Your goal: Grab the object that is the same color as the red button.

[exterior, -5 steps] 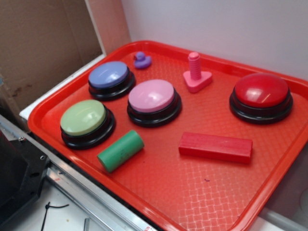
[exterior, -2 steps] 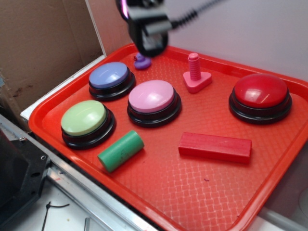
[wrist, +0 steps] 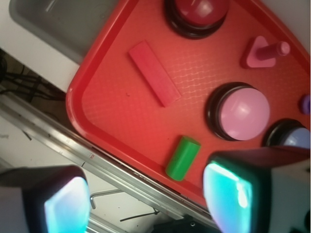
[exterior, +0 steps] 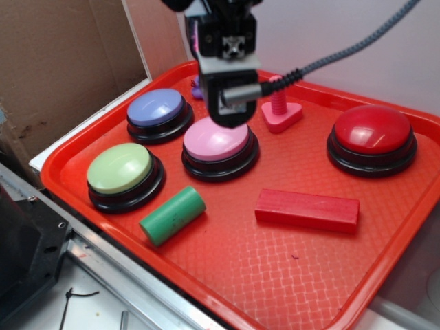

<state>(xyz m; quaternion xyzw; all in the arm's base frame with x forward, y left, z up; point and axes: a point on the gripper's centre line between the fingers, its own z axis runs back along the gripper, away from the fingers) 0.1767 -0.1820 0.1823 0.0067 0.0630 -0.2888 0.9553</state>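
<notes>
pincer: the pincer (wrist: 146, 196) hangs over the pink button (exterior: 216, 137), spread wide, holding nothing.
target: red block (exterior: 307, 210) lies flat on the tray (exterior: 289, 275), lower right of the exterior frame.
match: red button (exterior: 373, 130).
bearing: block sits right of and nearer than the pincer, long axis left-right.

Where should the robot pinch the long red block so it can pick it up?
Probably from straight above, at the middle of the red block, with one finger on each long side. It lies flat on the tray, narrow across and long end to end, and there is bare tray along both long sides. The gripper is open above the pink button.
</notes>
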